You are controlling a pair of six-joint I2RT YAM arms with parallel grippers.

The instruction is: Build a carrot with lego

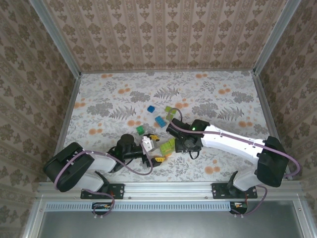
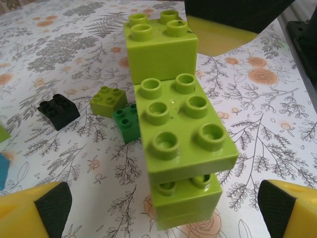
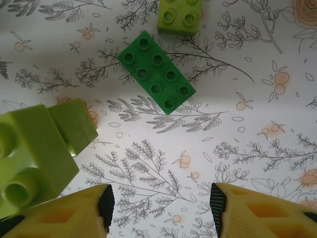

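A light green lego stack [image 2: 183, 134] of three bricks stands on the table. It sits between the wide open fingers of my left gripper [image 2: 163, 204], and neither pad touches it. From above, this stack [image 1: 167, 146] lies between the left gripper [image 1: 148, 148] and the right gripper [image 1: 184, 144]. My right gripper [image 3: 161, 206] is open with bare table between its pads, and the stack [image 3: 34, 158] is just off its left finger. A dark green long brick [image 3: 156, 72] and a small light green brick [image 3: 180, 15] lie ahead of it.
A black brick [image 2: 58, 110], a small light green brick [image 2: 109, 100] and a dark green brick [image 2: 127, 121] lie left of the stack. Two blue bricks [image 1: 151, 109] [image 1: 160, 120] and a light green one [image 1: 170, 110] lie farther back. Patterned walls enclose the table [image 1: 223, 99].
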